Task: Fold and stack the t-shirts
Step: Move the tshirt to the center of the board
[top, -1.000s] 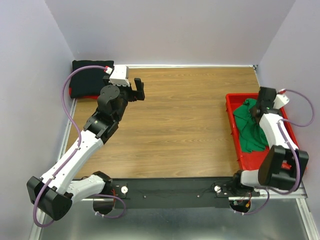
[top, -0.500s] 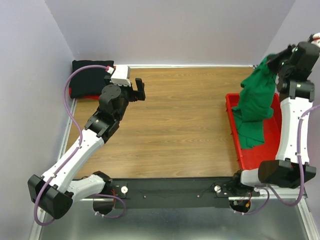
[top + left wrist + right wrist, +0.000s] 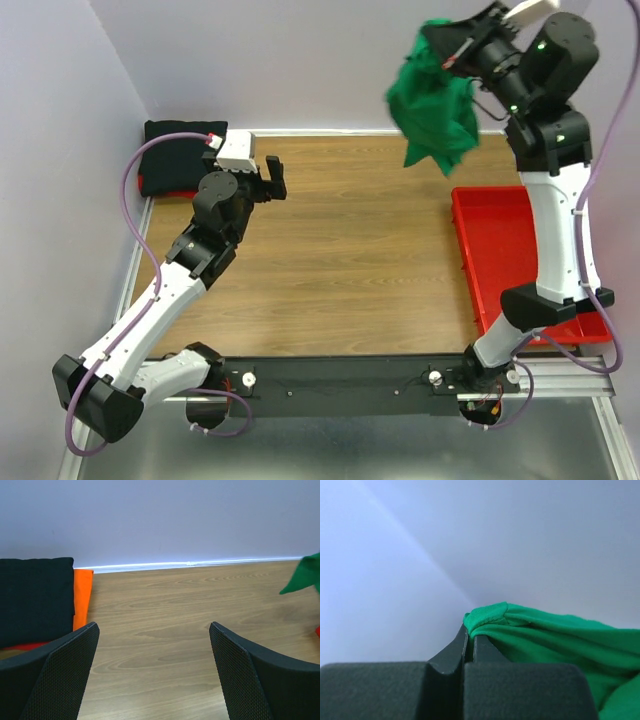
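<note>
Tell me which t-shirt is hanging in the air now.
The green t-shirt, pinched by the right gripper; the black t-shirt lies folded on the orange-red t-shirt at the far left corner.

Built alike, left arm (image 3: 150,310) and right arm (image 3: 560,240): white shells along the long links, bulky black housings at every joint, rounded black blocks near the bases. Trailed on the left by a purple cable (image 3: 127,185), on the right by a second purple cable (image 3: 612,130). Capped at the left wrist by a white box (image 3: 238,150) with a small red plug. Left end effector (image 3: 154,630): black fingers (image 3: 55,675), flat and tapering, faced with a fine mesh-like texture. Right end effector (image 3: 469,642): matte black, thin wedge tips on a broad block.
</note>
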Available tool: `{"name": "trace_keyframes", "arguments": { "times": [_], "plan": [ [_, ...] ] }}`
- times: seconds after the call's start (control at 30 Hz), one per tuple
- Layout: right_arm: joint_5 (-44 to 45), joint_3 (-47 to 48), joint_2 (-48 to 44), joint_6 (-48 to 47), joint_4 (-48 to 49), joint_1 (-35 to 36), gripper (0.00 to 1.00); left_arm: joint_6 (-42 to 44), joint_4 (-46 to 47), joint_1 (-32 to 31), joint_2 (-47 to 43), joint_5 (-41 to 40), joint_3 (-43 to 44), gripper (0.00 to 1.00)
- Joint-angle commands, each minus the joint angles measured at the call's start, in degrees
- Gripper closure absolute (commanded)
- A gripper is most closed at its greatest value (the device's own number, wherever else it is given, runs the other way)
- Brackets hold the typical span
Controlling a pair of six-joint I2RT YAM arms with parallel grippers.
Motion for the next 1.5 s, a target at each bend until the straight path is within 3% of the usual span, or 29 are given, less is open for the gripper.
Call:
{"name": "trace_keyframes", "arguments": {
  "times": [0.0, 0.13, 0.23, 0.37, 0.47, 0.57, 0.6, 0.7, 0.8, 0.9, 1.03, 1.2, 1.47],
  "plan": [
    [-0.6, 1.3, 0.4, -1.1, 4.7, 8.4, 1.00, 0.8, 1.4, -0.2, -1.2, -3.0, -0.6, 0.02],
    [1.5, -0.5, 1.6, -2.6, 5.4, 14.9, 1.00, 0.7, 1.2, -0.2, -0.8, -4.1, -0.5, 0.02],
    [4.5, -2.6, 1.3, -4.0, 5.5, 15.1, 1.00, 0.6, 1.0, -0.2, -0.4, -4.4, -0.3, 0.02],
    [18.1, -10.1, 0.2, -7.9, 5.4, 15.1, 0.99, 0.6, 1.0, -0.2, 0.0, -5.1, -0.1, 0.02],
    [20.7, -20.9, -0.8, -7.3, 5.4, 12.6, 0.91, 0.2, 1.0, -0.2, 0.7, -5.1, 0.0, 0.02],
    [16.5, -33.7, -1.5, -2.1, 5.4, 5.4, 0.79, -0.5, -0.6, -0.2, 1.5, -4.2, 0.1, 0.02],
    [13.8, -36.5, -1.5, -0.9, 5.5, 3.0, 0.66, -1.1, -0.7, -0.2, 2.2, -3.8, 0.3, 0.02],
    [14.7, -46.3, -1.3, -0.9, 5.0, -2.3, 0.50, -2.4, -1.8, -0.3, 3.8, -2.3, 1.0, 0.02],
    [12.9, -53.1, -2.0, -4.2, 4.7, -2.2, 0.45, -4.6, -4.3, -0.3, 5.0, -0.9, 1.6, 0.02],
    [13.2, -59.1, -2.2, -4.9, 4.7, 1.0, 0.45, -6.9, -4.5, -0.2, 5.0, 0.5, -0.6, 0.02],
    [17.4, -62.3, 0.2, -3.9, 4.8, 12.9, 0.45, -11.7, -4.3, -0.3, 5.2, 1.9, -4.7, 0.02],
    [19.6, -57.6, 7.1, -4.8, 5.3, 22.2, 0.45, -19.1, -4.6, -0.2, 5.0, 1.3, -9.3, 0.02],
    [20.7, -50.1, 18.2, -5.8, 5.4, 28.7, 0.45, -23.0, -6.3, 0.2, 1.3, -3.9, -11.4, 0.02]
  ]
}}
